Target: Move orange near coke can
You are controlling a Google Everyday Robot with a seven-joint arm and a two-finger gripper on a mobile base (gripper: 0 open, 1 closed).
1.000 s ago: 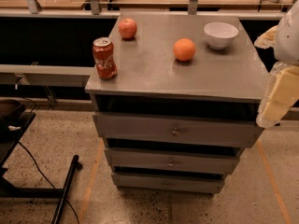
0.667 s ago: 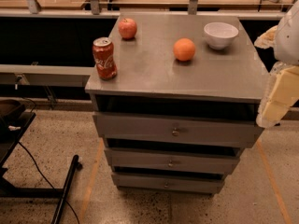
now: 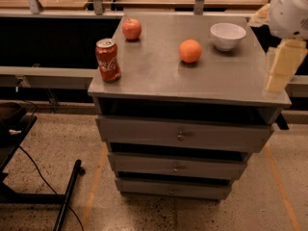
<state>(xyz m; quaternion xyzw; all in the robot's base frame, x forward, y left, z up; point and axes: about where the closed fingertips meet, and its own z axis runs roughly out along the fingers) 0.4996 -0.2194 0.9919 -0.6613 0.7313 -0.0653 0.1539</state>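
Distance is what strikes me standing here: the coke can [image 3: 108, 60] stands upright at the front corner of the bench [image 3: 192, 83] farthest from the gripper [image 3: 284, 66], about as far across the top from it as anything gets. A little nearer to the gripper, but back towards the rear edge, sits a reddish apple [image 3: 131, 29], well apart from the can. Nearer again, around the middle of the top, is the orange [image 3: 190, 51], resting alone with bare surface all round it and a clear run between it and the can, so I'd judge the job has not begun. The open spacing looks deliberate, leaving room to come down on the fruit without knocking its neighbours. Closest to the gripper is a white bowl [image 3: 227, 35], near the rear corner on its side, just beyond the orange. The gripper itself hangs off the bench's end, pointing downward. It holds nothing and touches none of the objects, and it is open. To reach the orange it would have to swing inward over the top, passing in front of the bowl. Below, the bench's three drawers [image 3: 180, 136] are closed.
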